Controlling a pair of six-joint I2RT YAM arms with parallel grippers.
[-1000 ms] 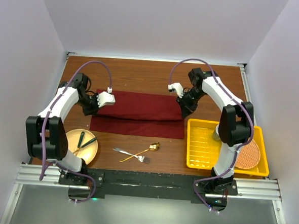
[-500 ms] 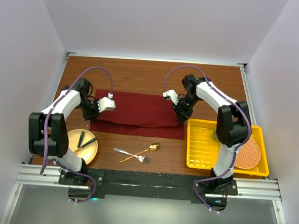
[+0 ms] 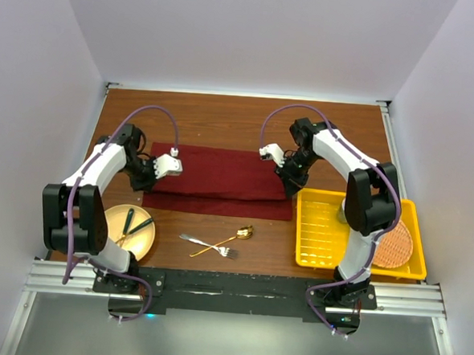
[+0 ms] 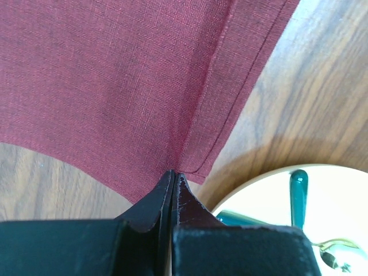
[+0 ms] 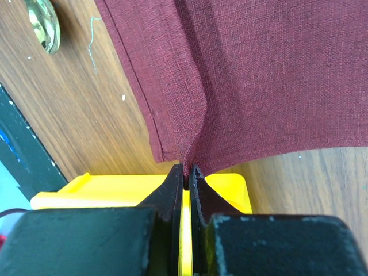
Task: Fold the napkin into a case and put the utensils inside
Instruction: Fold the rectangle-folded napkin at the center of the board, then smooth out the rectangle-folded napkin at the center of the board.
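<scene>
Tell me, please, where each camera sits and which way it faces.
Top external: above, behind the bases, looking down on table and both arms.
Left wrist: on the left arm, facing the shut left fingers, napkin and plate.
Right wrist: on the right arm, facing the shut right fingers, napkin, tray, spoon.
All share the napkin.

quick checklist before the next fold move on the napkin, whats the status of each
1. Left gripper shut on the napkin, left end: ok.
2. Right gripper shut on its right end: ok.
3. The napkin clear of the fork and spoon: ok.
4. The fork and spoon lying apart: not ok, they cross.
5. Right gripper clear of the yellow tray: ok.
</scene>
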